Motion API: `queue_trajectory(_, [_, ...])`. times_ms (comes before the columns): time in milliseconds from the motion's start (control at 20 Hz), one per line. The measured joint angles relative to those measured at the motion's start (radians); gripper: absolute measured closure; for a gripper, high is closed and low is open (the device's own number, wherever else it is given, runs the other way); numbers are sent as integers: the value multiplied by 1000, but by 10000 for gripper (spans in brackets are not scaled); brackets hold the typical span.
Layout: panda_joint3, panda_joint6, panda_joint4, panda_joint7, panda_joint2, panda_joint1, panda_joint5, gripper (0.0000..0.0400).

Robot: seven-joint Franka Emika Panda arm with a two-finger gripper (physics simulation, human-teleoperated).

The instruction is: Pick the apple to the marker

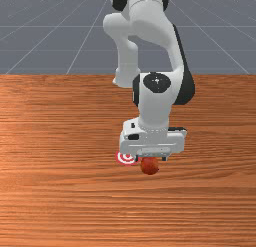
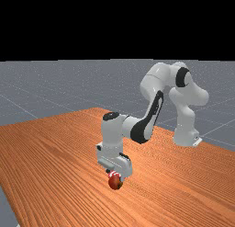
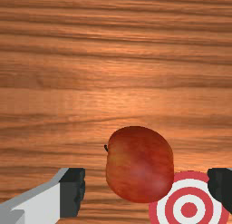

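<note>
My gripper (image 1: pixel 150 158) is low over the table, its two fingers wide apart. The red apple (image 1: pixel 149 166) is just in front of and below the fingertips in the front view, touched by neither finger. In the wrist view the gripper (image 3: pixel 147 191) has a gap on each side of the apple (image 3: pixel 139 164), whose dark stem points toward one finger. The red-and-white ringed marker (image 1: pixel 127 157) lies flat at the front view's left of the apple. In the wrist view the marker (image 3: pixel 188 209) is partly covered by the apple and one fingertip.
Orange-brown table (image 1: pixel 60 191) surrounds the apple and marker. In the far view the arm reaches over the table (image 2: pixel 59 152) from its base at the right, and the table's edge runs down the far view's left.
</note>
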Motion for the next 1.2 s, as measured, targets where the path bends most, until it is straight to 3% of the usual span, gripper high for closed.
queue_trajectory(600, [8,-2,49,20,71,2,13,0])
queue_trajectory(650, [6,0,49,27,72,3,15,122])
queue_trajectory(1000, [-7,-31,15,46,21,3,14,124])
queue_trajectory(1200, [-34,-27,-133,41,-73,-6,1,124])
